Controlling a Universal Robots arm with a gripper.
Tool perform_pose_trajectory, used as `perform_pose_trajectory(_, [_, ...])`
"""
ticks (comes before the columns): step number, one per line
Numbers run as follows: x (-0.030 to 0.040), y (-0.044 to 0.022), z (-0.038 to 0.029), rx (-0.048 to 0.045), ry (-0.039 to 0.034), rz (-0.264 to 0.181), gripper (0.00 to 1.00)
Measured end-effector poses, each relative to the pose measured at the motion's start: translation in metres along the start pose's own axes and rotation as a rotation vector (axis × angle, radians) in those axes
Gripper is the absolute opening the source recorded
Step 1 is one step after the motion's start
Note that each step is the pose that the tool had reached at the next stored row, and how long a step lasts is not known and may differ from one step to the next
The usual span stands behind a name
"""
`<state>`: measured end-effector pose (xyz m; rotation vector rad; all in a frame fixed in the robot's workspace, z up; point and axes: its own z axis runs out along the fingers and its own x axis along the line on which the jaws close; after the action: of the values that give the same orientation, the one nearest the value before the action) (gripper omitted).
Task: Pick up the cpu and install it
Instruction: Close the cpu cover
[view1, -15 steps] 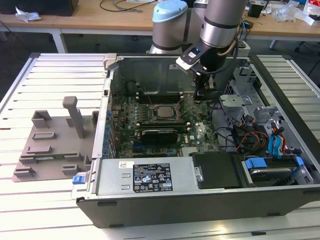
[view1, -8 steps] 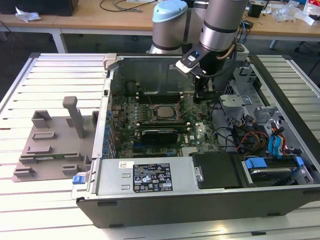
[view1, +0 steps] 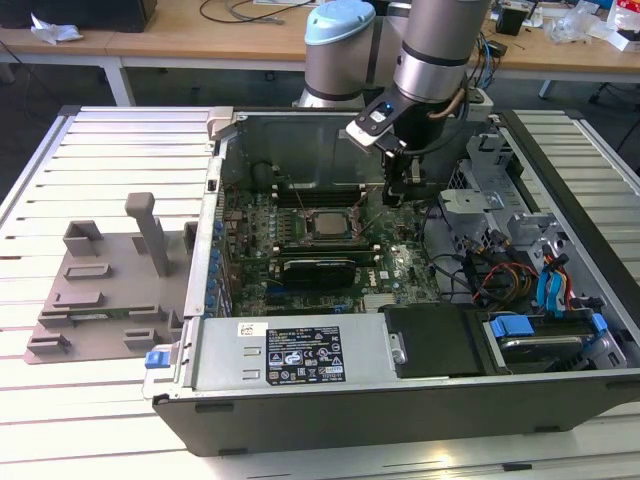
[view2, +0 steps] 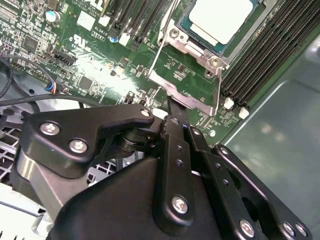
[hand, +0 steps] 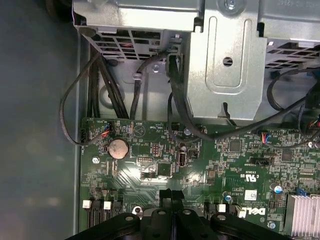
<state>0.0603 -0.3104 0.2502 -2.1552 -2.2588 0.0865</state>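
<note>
The cpu (view1: 325, 222) lies flat in the socket on the green motherboard (view1: 400, 268) inside the open computer case, its silver top facing up. In the second wrist view the cpu (view2: 220, 17) sits inside the socket's metal frame (view2: 186, 89), with a thin lever rod (view2: 161, 42) along one side. My gripper (view1: 395, 192) hangs over the board toward the exterior view's right of the socket, apart from the cpu. Its black fingers (view2: 172, 117) are shut together with nothing between them, tips close to the frame's edge. In the first wrist view the gripper (hand: 170, 196) points at the board.
Memory slots (view2: 260, 55) flank the socket. A long black card (view1: 318, 266) lies in front of it. Black cables (hand: 100, 85) and a metal drive cage (hand: 225, 55) are close to the gripper. A grey fixture (view1: 110, 290) stands on the table at the exterior view's left.
</note>
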Motion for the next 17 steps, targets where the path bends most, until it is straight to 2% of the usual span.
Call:
perform_pose_trajectory(2, [0.0001, -0.0002, 0.0, 0.0, 0.0, 0.0, 0.11])
perform_pose_trajectory(8, [0.0005, -0.0091, 0.0005, 0.0001, 0.0, 0.0, 0.11])
perform_pose_trajectory(17, [0.0008, -0.0166, 0.0009, 0.0, 0.0001, 0.0, 0.11])
